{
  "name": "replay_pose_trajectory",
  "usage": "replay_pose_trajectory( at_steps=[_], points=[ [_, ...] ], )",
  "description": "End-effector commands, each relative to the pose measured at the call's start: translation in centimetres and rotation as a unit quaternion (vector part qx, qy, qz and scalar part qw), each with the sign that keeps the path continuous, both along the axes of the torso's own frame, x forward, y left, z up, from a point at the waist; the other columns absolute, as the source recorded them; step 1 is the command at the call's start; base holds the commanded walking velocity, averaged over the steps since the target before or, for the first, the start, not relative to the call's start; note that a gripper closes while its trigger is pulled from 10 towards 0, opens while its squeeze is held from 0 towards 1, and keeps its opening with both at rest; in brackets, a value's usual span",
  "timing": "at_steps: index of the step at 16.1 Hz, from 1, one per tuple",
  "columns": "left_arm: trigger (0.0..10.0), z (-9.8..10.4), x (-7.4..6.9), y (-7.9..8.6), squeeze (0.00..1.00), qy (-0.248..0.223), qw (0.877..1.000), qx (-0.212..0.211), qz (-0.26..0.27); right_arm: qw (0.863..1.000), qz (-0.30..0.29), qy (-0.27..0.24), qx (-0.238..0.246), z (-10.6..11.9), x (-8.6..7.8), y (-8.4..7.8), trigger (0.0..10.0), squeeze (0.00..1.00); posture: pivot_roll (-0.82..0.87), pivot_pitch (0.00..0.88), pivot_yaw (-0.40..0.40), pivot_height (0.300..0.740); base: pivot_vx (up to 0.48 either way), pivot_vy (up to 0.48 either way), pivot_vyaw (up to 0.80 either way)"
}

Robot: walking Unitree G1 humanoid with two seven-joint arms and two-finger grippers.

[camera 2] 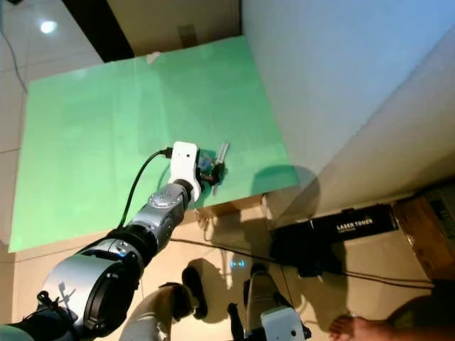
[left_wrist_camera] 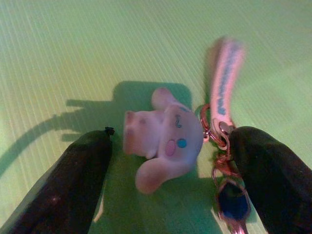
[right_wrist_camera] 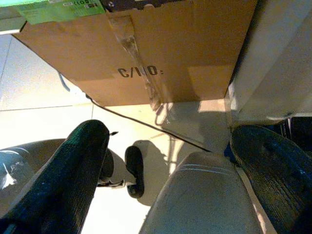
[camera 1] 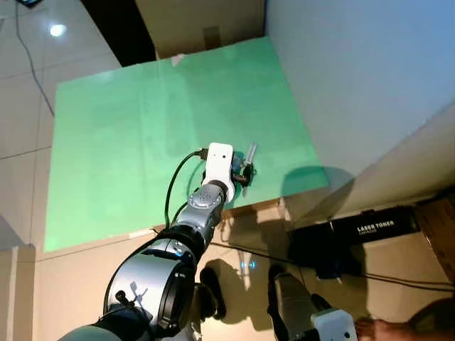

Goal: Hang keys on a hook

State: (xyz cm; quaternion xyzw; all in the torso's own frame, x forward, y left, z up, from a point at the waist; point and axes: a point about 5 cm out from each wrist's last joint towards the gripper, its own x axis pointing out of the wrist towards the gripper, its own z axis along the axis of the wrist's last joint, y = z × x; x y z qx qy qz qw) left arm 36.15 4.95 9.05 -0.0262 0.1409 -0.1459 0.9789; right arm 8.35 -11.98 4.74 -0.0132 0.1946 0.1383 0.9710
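- Keys (left_wrist_camera: 229,195), with their pink plush charm (left_wrist_camera: 163,139), lay on the green table (camera 1: 128,142) between our left gripper (left_wrist_camera: 168,170)'s wide-spread fingers.
- Our right gripper (right_wrist_camera: 170,161) hung open above the pale tiled floor (right_wrist_camera: 34,83).

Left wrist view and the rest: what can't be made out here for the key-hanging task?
- Keys: cut off by the lower edge of the left wrist view; their shape is unclear.
- Strap: its far end is blurred, its print unreadable.
- Left tool: in the eye views the white wrist housing covers most of it, and the plush charm is too small there.
- Hook: its place cannot be told.
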Motion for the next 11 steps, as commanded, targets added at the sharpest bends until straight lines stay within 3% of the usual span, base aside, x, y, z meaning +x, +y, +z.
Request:
replay_pose_trajectory(
  at_steps=[1, 3, 4, 5, 6, 7, 11],
  points=[
    [10.0, -1.49, -0.76, 0.23, 0.00, 0.032, 0.999, 0.005, 0.017, 1.000, -0.005, 0.026, -0.002, -0.99, -1.04, -0.09, 10.0, 0.00, -0.49, 0.401, 0.111, 0.740, 0.000, 0.000, 0.00],
    [10.0, -1.23, -0.61, 0.19, 0.00, 0.029, 0.999, -0.003, 0.027, 1.000, -0.007, 0.028, -0.002, -1.39, -0.93, -0.08, 10.0, 0.00, -0.50, 0.403, 0.110, 0.740, 0.000, 0.000, 0.00],
    [8.8, -1.15, -0.58, 0.12, 0.00, 0.032, 0.999, -0.016, 0.029, 1.000, -0.007, 0.028, -0.002, -1.49, -0.77, 0.01, 10.0, 0.00, -0.50, 0.401, 0.111, 0.740, 0.000, 0.000, 0.00],
    [5.6, -1.16, -0.57, 0.08, 0.00, 0.036, 0.999, -0.022, 0.031, 1.000, -0.008, 0.028, -0.002, -1.57, -0.63, 0.09, 10.0, 0.00, -0.50, 0.401, 0.111, 0.740, 0.000, 0.000, 0.00],
    [4.4, -1.16, -0.56, 0.09, 0.00, 0.039, 0.998, -0.026, 0.034, 1.000, -0.008, 0.027, -0.002, -1.59, -0.67, 0.06, 10.0, 0.00, -0.50, 0.400, 0.110, 0.740, 0.000, 0.000, 0.00],
    [0.0, -1.18, -0.54, 0.14, 0.00, 0.045, 0.997, -0.037, 0.041, 1.000, -0.008, 0.027, -0.002, -1.60, -0.72, 0.01, 10.0, 0.00, -0.50, 0.398, 0.109, 0.740, 0.000, 0.000, 0.00],
    [0.0, -1.04, -0.47, 0.21, 0.00, 0.044, 0.996, -0.058, 0.043, 1.000, -0.008, 0.025, -0.003, -1.72, -0.60, -0.07, 10.0, 0.00, -0.50, 0.397, 0.107, 0.740, 0.000, 0.000, 0.00]
  ],
)
